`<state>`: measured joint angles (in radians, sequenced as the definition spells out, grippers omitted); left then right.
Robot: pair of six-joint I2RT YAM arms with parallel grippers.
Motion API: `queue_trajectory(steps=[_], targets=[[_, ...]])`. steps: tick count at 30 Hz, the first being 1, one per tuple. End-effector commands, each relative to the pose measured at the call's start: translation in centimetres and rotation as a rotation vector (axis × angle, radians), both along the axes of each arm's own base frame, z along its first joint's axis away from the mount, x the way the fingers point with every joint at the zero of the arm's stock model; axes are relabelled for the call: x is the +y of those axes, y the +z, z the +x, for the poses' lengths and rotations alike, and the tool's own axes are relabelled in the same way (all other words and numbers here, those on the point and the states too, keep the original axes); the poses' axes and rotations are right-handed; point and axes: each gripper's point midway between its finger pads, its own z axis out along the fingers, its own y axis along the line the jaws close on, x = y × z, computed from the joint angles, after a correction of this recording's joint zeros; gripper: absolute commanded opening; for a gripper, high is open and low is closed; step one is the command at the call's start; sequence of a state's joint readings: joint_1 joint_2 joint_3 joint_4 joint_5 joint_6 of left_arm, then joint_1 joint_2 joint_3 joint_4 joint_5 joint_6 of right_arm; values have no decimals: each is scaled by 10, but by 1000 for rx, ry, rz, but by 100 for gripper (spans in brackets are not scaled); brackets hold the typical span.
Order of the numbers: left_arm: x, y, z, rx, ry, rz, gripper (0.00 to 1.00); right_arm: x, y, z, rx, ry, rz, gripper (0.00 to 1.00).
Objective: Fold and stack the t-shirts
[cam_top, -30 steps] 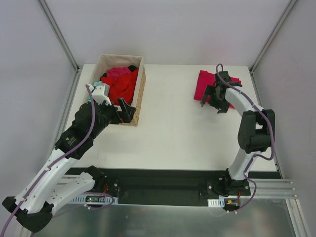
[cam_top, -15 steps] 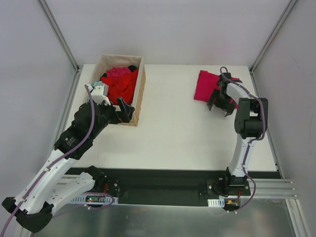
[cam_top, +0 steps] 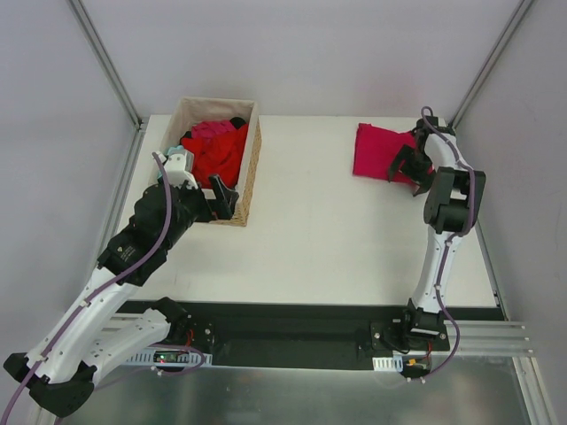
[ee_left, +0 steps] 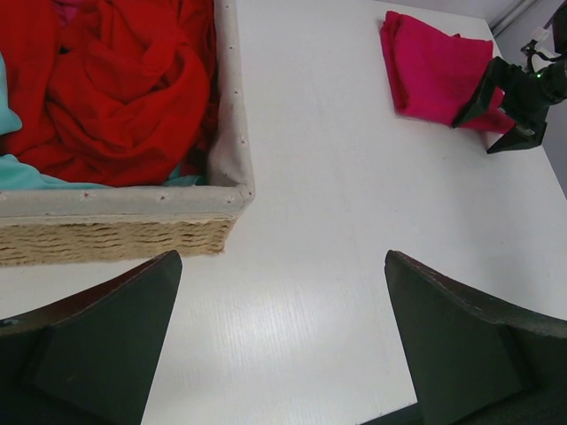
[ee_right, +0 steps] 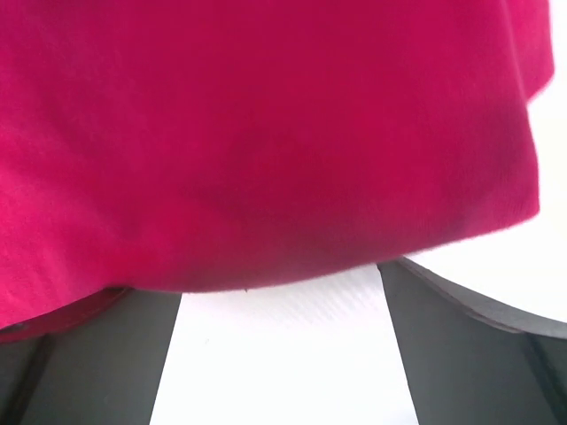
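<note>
Left hand [cam_top: 221, 199] is hovering fully spread, empty, over the wicker basket [cam_top: 251, 173] near edge; red t-shirt [cam_top: 217, 155] is lying bunched inside. Right hand [cam_top: 412, 168] is gaping wide, empty, beside the folded crimson t-shirt [cam_top: 376, 152] at the far-right corner of the counter [cam_top: 319, 221].

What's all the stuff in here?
basket: one, tan wicker, far left of table
red t-shirt: one, bright red, crumpled in basket
magenta t-shirt: one, magenta, in basket behind red one
teal t-shirt: one, teal, basket's left side
black t-shirt: one, black, basket's far corner
crimson t-shirt: one, pinkish crimson, folded, far right of table
table: one, white, under everything
left gripper: one, black, open, by basket's near corner
right gripper: one, black, open, at crimson t-shirt's edge
</note>
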<state>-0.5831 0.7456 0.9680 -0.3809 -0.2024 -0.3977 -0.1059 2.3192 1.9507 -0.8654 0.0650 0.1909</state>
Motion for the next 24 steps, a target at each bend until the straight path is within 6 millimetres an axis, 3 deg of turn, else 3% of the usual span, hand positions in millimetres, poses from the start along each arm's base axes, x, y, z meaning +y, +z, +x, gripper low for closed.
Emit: queue_trajectory(steps=[1, 7, 8, 11, 16, 20, 21, 23, 24], targets=[[7, 14, 3, -46, 24, 25, 99, -21, -13, 20, -14, -75, 34, 96], [5, 7, 8, -25, 30, 43, 99, -47, -12, 42, -77, -165, 62, 96], [5, 6, 9, -18, 31, 48, 99, -44, -16, 45, -80, -169, 96, 96], [3, 1, 11, -5, 29, 51, 99, -59, -21, 56, -108, -222, 82, 96], [5, 1, 11, -8, 35, 56, 99, -81, -9, 79, -197, -271, 87, 96], [5, 4, 10, -11, 33, 42, 99, -66, 29, 82, -272, -228, 120, 96], [5, 3, 10, -7, 34, 37, 99, -53, 54, 77, -314, -192, 107, 96], [2, 4, 9, -3, 23, 24, 99, -38, 84, 71, -370, -137, 81, 96], [1, 4, 10, -2, 22, 25, 99, -15, 86, 63, -365, -94, 84, 96]])
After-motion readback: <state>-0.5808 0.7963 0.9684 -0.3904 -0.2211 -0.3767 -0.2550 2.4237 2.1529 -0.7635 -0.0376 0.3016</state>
